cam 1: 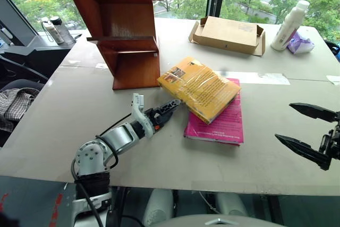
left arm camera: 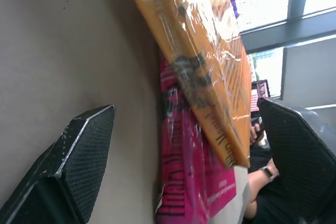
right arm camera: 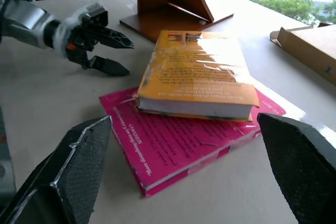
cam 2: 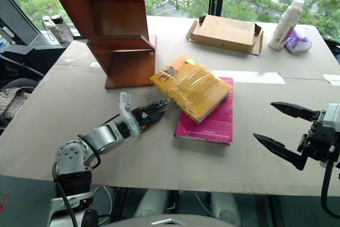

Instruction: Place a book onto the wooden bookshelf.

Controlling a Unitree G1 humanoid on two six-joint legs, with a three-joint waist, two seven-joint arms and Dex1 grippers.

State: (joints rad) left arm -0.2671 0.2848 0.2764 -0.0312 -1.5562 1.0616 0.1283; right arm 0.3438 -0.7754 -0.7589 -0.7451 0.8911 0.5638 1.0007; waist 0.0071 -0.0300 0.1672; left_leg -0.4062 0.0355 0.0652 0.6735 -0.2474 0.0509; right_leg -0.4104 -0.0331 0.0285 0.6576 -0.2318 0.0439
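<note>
Book (cam 1: 199, 87) lies unplaced atop the pink book (cam 1: 218, 124), near the wooden bookshelf (cam 1: 125, 35); left tool (cam 1: 169, 111) and right tool (cam 1: 305, 131) both gape empty.

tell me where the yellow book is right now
The yellow book lies mid-table, on top of the pink book, just right of the wooden bookshelf base.
</note>
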